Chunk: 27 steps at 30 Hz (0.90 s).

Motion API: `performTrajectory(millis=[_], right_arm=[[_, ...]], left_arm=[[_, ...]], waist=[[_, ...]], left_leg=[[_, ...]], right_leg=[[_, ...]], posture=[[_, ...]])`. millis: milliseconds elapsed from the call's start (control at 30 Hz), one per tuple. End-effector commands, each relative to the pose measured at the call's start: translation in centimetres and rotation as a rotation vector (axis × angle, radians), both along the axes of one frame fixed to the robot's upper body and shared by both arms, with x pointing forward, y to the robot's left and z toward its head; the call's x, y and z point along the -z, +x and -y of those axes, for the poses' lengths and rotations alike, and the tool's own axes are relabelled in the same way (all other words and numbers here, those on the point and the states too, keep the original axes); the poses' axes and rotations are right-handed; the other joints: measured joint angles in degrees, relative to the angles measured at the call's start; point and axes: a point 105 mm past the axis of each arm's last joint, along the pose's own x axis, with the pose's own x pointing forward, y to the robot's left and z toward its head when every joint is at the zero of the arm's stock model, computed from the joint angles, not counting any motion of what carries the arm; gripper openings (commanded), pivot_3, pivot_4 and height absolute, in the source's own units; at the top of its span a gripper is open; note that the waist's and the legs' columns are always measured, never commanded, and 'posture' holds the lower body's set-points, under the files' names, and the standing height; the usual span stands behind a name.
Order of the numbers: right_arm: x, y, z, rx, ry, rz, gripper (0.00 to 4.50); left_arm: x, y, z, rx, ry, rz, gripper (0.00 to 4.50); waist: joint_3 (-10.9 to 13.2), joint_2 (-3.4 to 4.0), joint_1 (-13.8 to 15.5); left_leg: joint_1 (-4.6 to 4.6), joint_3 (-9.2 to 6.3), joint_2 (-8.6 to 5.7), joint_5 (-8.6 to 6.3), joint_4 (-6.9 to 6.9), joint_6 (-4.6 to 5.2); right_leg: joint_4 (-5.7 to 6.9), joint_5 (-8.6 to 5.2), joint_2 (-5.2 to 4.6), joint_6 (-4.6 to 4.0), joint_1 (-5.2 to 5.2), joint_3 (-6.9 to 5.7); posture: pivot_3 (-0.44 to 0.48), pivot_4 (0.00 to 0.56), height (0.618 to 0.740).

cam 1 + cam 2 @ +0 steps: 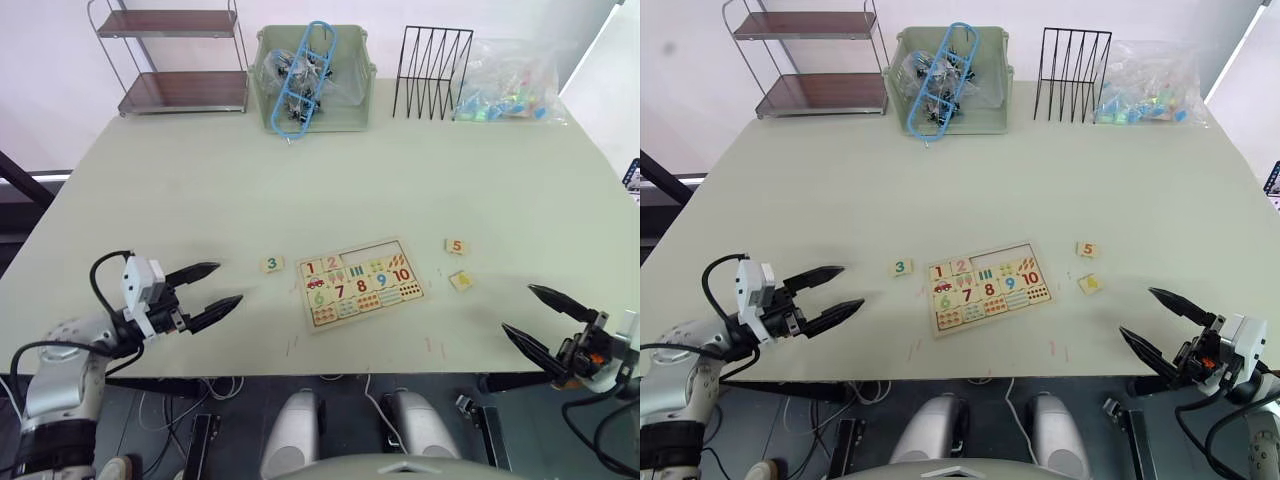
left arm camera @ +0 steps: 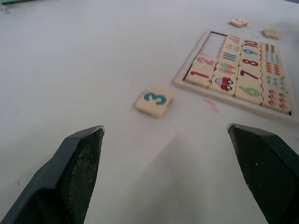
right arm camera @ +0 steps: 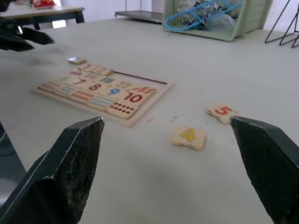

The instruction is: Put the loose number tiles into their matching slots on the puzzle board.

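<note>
Nearest the table (image 1: pixel 200 180) edge, left end effector (image 1: pixel 209 291) hovers left of the board (image 1: pixel 361 283), fingers spread apart, empty. Right end effector (image 1: pixel 535 319) hovers right of the board, fingers apart too, holding nothing. Board lies flat near the table's front middle; 1 and 2 seated in its far row, the slots (image 1: pixel 370 253) beside them bare. Tile 3 (image 1: pixel 272 264) lies flat just left of the board, between it and the left end effector. Tile 4 (image 1: pixel 461 281) lies right of the board, tile 5 (image 1: pixel 456 246) just beyond it. Far behind the board: shelf (image 1: pixel 182 58), green bin (image 1: pixel 313 78) with blue hanger, black wire rack (image 1: pixel 432 72), plastic bag (image 1: pixel 508 82).
</note>
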Motion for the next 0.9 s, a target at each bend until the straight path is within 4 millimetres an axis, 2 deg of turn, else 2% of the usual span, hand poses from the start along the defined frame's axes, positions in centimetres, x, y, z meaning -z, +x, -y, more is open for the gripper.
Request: performTrajectory(millis=[33,200,400,533,700,900], right_arm=[[-1.3,-0.2,-0.5,-0.037,0.009,0.032,4.50],[-1.8,-0.4,-1.0,-0.070,0.017,0.038,4.50],[-2.5,-0.6,-1.4,-0.123,-0.008,0.048,4.50],[-2.7,-0.9,-1.8,-0.182,-0.028,0.031,4.50],[-3.3,-0.8,-2.2,-0.209,-0.033,0.044,4.50],[-4.0,-0.5,-2.9,-0.225,-0.045,0.073,4.50]], left_arm=[[-1.0,0.8,0.4,0.076,0.052,0.032,4.47],[-1.9,2.6,1.3,0.188,0.105,0.039,4.47],[-2.1,4.6,2.3,0.353,0.247,0.014,4.47],[-2.4,6.2,2.8,0.387,0.284,0.007,4.47],[-1.8,6.9,3.3,0.420,0.302,-0.029,4.47],[-0.7,6.9,3.2,0.425,0.307,-0.075,4.47]], waist=[[0.0,-0.01,0.0],[0.0,-0.02,0.0],[0.0,-0.02,0.1],[0.0,-0.04,-0.1],[0.0,-0.05,-0.2],[0.0,-0.05,-0.1]], left_leg=[[-0.01,0.00,0.00,0.00,0.00,0.00],[-0.03,0.01,-0.12,0.00,0.01,0.00],[-0.07,0.10,-0.17,0.00,0.02,0.00],[-0.09,0.08,-0.18,0.00,0.02,0.00],[-0.11,0.07,-0.17,0.00,0.02,0.00],[-0.12,0.04,-0.17,0.00,0.03,0.00]], right_leg=[[-0.01,0.00,0.01,0.00,0.00,-0.01],[0.00,0.13,0.03,0.21,0.00,-0.03],[0.00,0.13,0.09,0.22,0.00,-0.07],[0.00,0.13,0.13,0.23,0.00,-0.07],[0.00,0.13,0.14,0.23,0.00,-0.07],[0.02,0.13,0.14,0.23,0.00,-0.08]], posture=[[0.000,0.150,0.739],[0.000,0.150,0.739],[0.000,0.150,0.739],[0.000,0.150,0.739],[0.000,0.150,0.739],[0.000,0.150,0.739]])
